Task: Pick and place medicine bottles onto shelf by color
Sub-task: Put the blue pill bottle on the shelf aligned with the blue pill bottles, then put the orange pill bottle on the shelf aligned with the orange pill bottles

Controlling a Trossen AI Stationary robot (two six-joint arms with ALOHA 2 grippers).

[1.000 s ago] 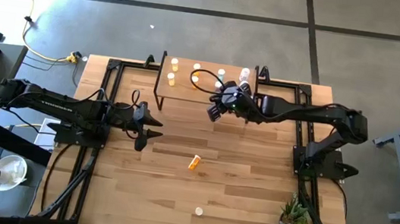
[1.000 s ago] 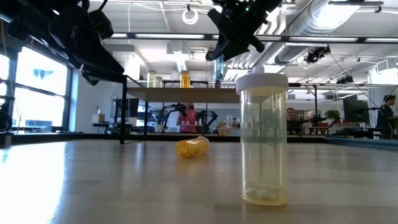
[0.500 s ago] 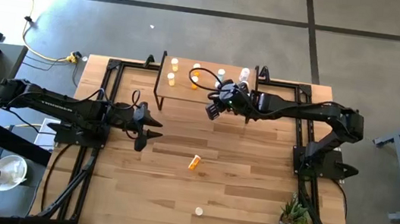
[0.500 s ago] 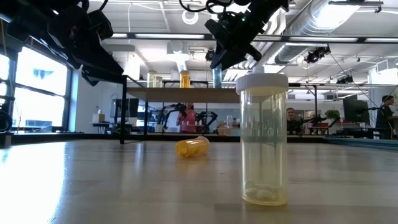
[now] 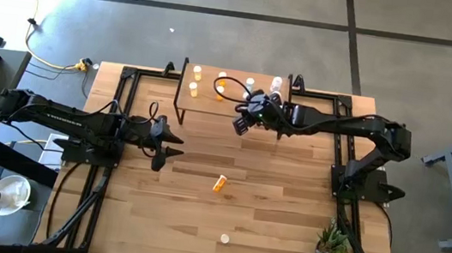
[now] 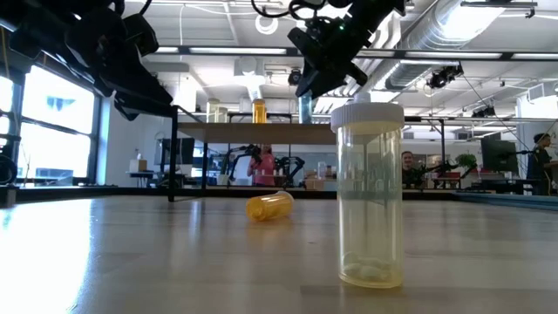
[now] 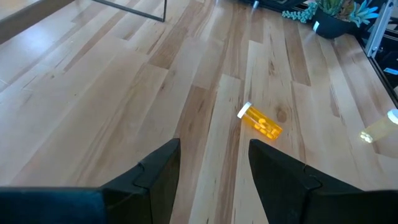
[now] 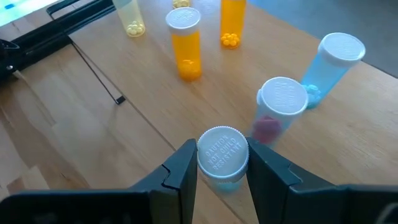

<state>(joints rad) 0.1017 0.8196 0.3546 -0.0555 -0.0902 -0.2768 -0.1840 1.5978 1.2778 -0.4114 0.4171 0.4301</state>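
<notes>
Bottle (image 8: 222,151) (white-capped) between right gripper (image 8: 219,171) jaws, over shelf (image 8: 143,87).

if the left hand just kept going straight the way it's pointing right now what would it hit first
Probably the orange bottle lying on its side on the table. The left hand is open and empty, and in its wrist view that bottle sits just ahead, slightly off the gap's centre, so it might clip it or slide past.
</notes>
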